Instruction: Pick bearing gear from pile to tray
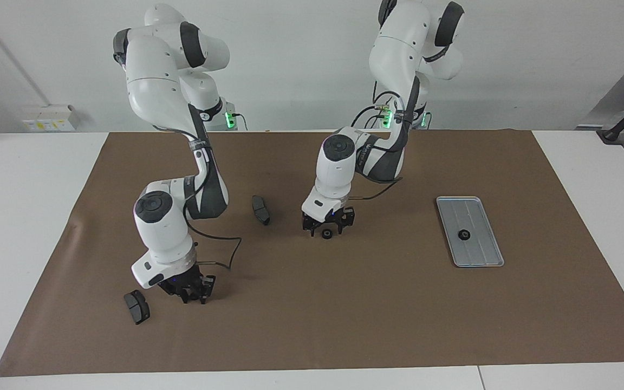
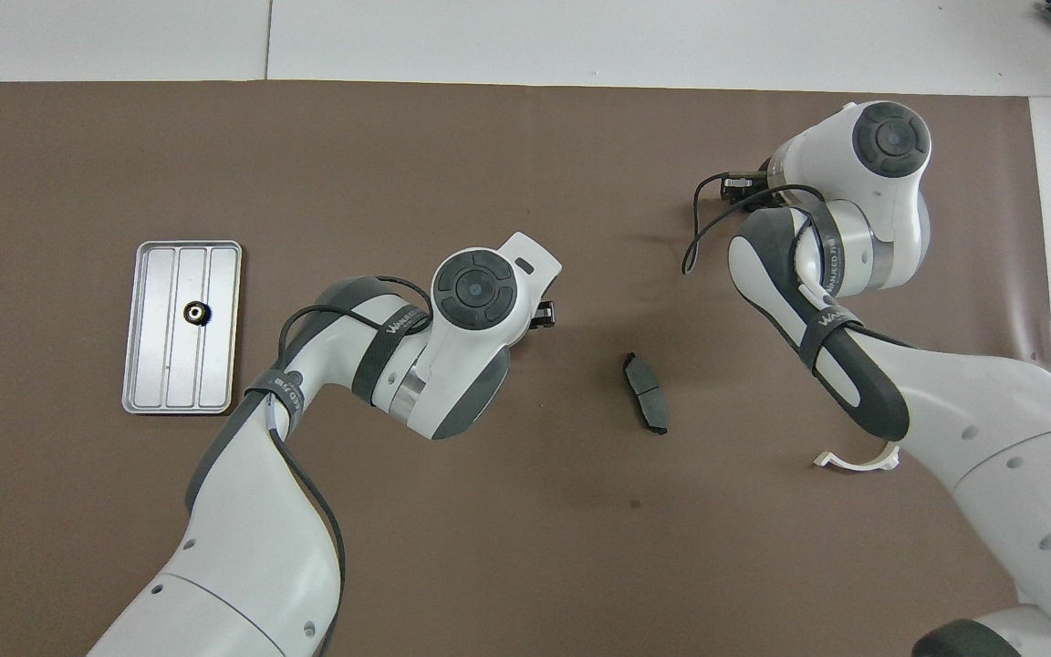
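The silver tray [image 1: 480,254] lies toward the left arm's end of the table and holds one black gear [image 1: 462,234]; tray [image 2: 161,365] and gear [image 2: 193,312] also show in the overhead view. My left gripper [image 1: 326,229] is low over the mat in the middle of the table. It is open, with its fingers on either side of a small black gear [image 1: 325,234]. In the overhead view this hand hides that gear. My right gripper [image 1: 192,295] is low at the mat beside a dark brake pad [image 1: 136,306].
A second brake pad [image 1: 260,209] lies between the two hands, also seen from overhead [image 2: 646,394]. A white arc bracket [image 2: 854,459] lies near the right arm's forearm. The brown mat [image 1: 344,325] covers the table's middle.
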